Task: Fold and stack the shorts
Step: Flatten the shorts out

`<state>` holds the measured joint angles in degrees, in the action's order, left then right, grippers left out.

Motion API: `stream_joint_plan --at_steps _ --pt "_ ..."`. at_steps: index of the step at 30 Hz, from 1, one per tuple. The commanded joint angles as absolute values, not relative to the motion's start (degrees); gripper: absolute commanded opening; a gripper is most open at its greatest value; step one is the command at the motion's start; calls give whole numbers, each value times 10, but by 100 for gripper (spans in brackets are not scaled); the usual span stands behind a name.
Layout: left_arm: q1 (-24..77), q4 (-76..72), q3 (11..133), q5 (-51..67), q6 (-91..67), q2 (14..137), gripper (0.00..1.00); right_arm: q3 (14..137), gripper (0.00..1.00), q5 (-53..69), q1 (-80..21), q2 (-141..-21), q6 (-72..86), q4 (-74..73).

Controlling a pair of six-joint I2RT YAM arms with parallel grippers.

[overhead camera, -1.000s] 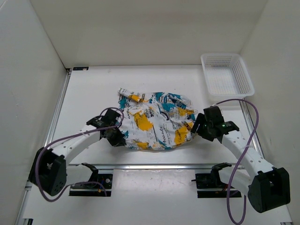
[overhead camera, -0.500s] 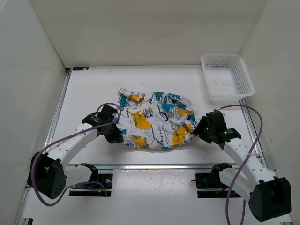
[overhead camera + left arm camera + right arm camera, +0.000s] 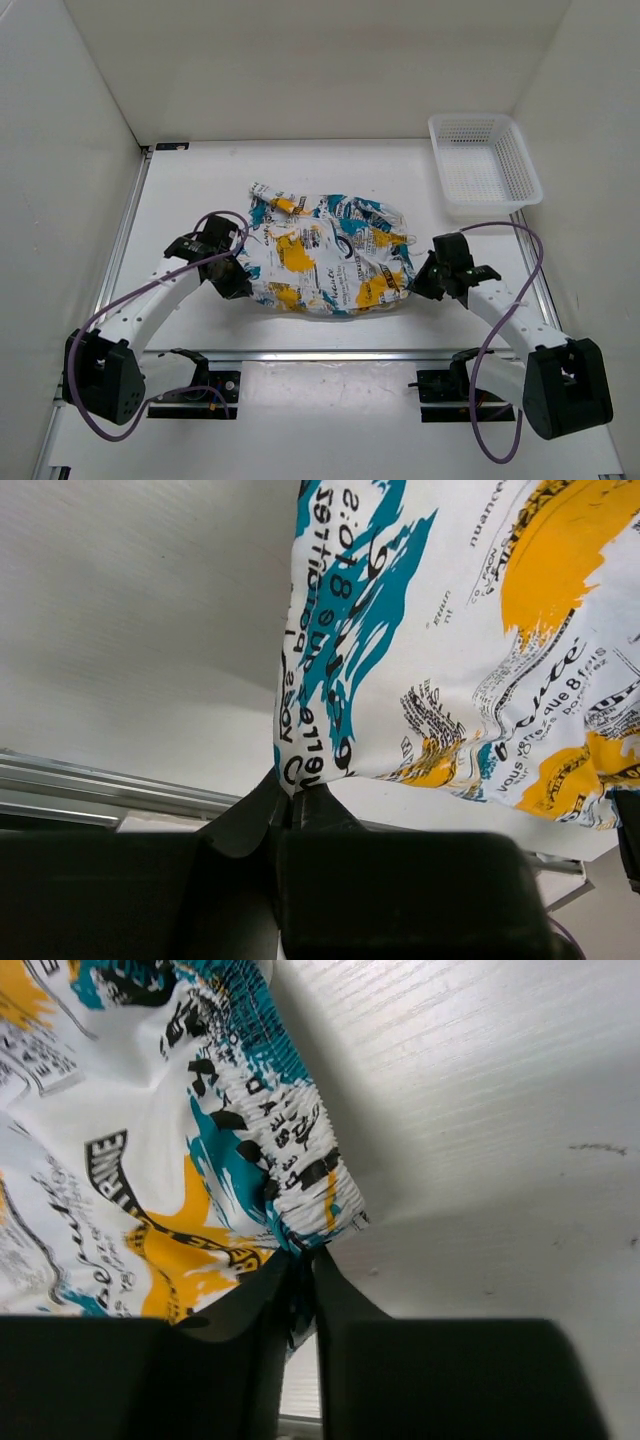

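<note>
The shorts (image 3: 325, 255), white with yellow and teal patches and black lettering, lie crumpled in the middle of the table. My left gripper (image 3: 240, 283) is shut on their near left corner; the left wrist view shows the printed hem (image 3: 310, 750) pinched between the jaws (image 3: 290, 798). At the near right corner my right gripper (image 3: 418, 281) is shut on the gathered waistband (image 3: 300, 1175), which runs down between its jaws (image 3: 303, 1265). The cloth (image 3: 470, 630) stretches between the two grippers.
A white plastic mesh basket (image 3: 484, 165) stands at the back right of the table. An aluminium rail (image 3: 330, 354) runs along the table's near edge, close below both grippers. White walls close in the left, back and right sides.
My right gripper has closed on the shorts' right corner. The left arm has carried its corner slightly back and left, and the cloth is spread a little wider.
</note>
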<state>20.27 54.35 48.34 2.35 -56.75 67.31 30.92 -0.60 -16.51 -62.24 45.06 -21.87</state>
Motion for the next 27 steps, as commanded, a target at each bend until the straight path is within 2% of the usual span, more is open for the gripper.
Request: stream_joint_plan --at_steps 1,2,7,10,11,12,16,18,23,27 --pt "191 551 521 19 -553 667 10 345 4 6 -159 -629 463 -186" --pt "182 551 539 19 -541 672 10 361 0 6 -159 -629 455 -195" --pt "144 585 664 0 -494 721 10 519 0 -39 -159 -678 416 -227" --pt "119 630 824 0 -450 778 10 668 0 -47 -146 -720 394 -260" --pt "113 648 930 0 -440 807 10 710 0 -54 -146 -735 386 -282" --pt "108 686 986 -12 -426 819 10 790 0 -54 -146 -741 370 -293" --pt "102 734 1205 -36 -404 844 10 949 0 -41 -146 -738 326 -352" --pt "90 734 1261 -30 -404 819 10 997 0 -27 -146 -723 296 -380" --pt "90 684 1269 -19 -382 728 10 1029 0 -4 -146 -635 245 -414" --pt "90 686 1342 -25 -361 674 10 1067 0 -4 -146 -574 223 -455"
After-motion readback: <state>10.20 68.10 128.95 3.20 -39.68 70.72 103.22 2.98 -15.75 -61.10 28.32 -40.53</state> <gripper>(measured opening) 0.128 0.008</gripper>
